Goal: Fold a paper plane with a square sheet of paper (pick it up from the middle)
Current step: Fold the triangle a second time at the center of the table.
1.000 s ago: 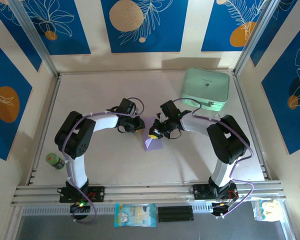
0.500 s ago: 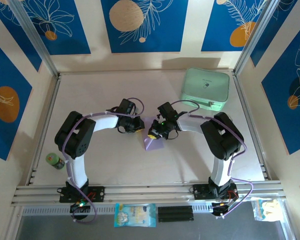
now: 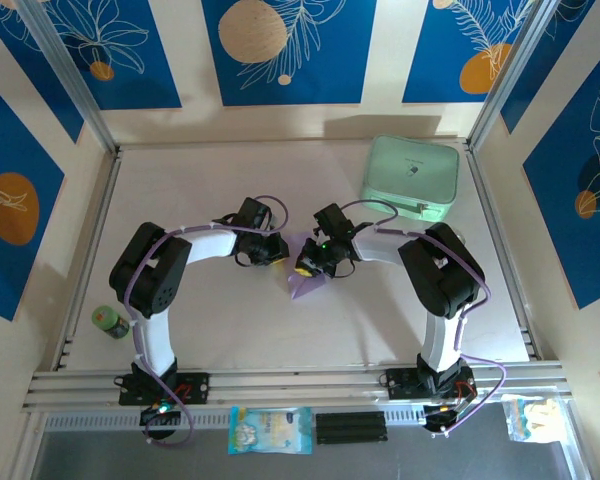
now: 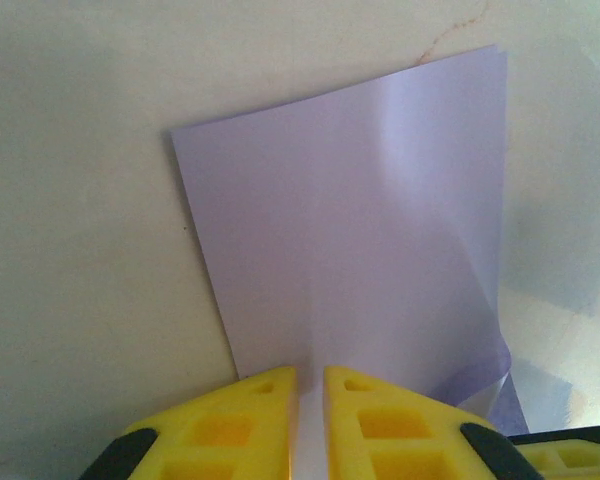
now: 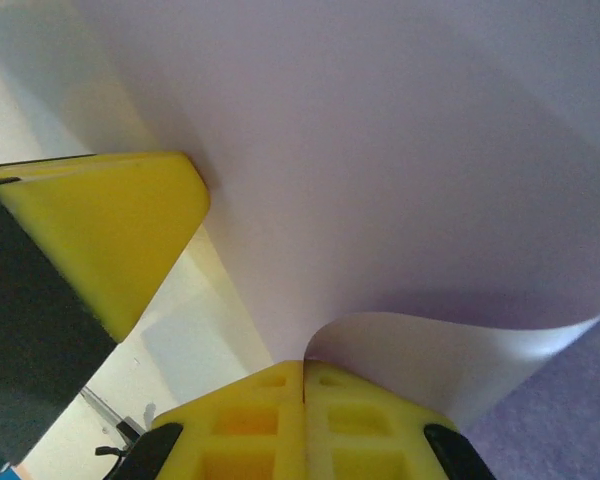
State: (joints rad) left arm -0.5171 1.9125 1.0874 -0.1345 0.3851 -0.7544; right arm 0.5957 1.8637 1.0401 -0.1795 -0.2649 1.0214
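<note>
Between the right gripper's pressed-together fingertips, a curled edge of the sheet of paper is pinched. The left gripper, its fingers almost touching, is on or just above the same sheet. The sheet is pale lilac and smooth, doubled over with a second layer showing along one side, and sits at the middle of the table. A mint-green case, closed, lies well apart at the far right. A small green jar stands by the left rail; its contents cannot be told. Bare tabletop surrounds the paper.
</note>
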